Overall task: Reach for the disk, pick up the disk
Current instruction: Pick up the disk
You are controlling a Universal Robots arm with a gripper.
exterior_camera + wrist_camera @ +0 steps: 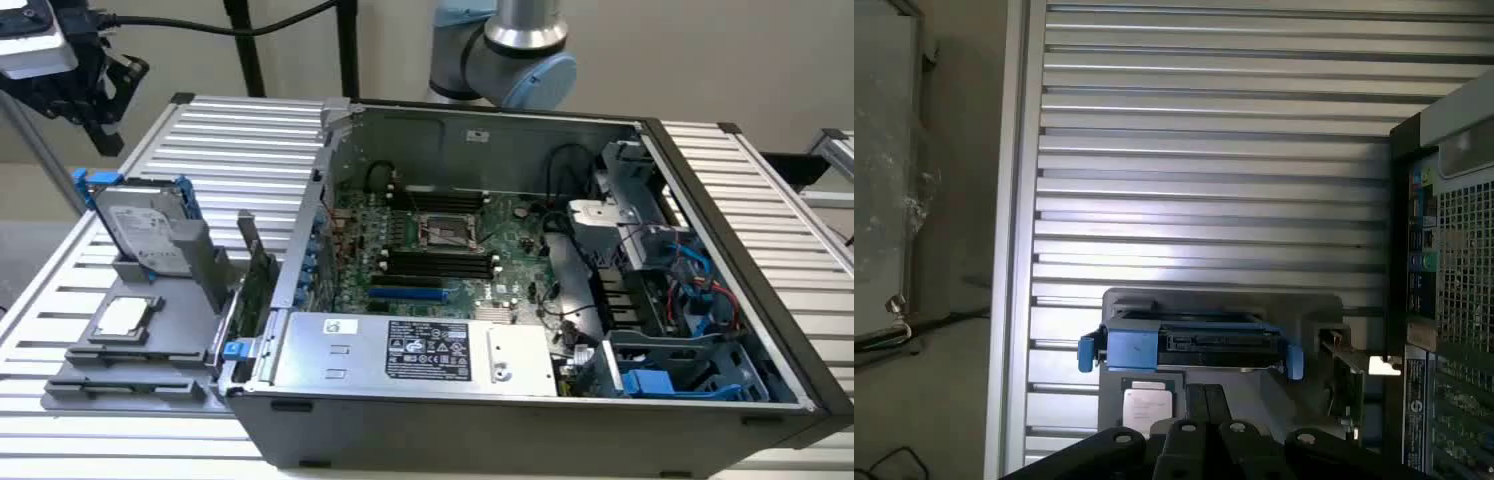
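Jaws look pressed together in the wrist view, with nothing between them. I see my gripper (104,132) hanging high above the disk (143,232), well apart from it, with open air all round. That disk stands on edge in a grey holder (167,335) on the slatted table (240,140), framed by blue rails, just beside the open computer case (534,425). Bare slats stretch beyond the holder's far edge.

Claw (104,108) high at the exterior view's far left, arm (514,50) top centre.
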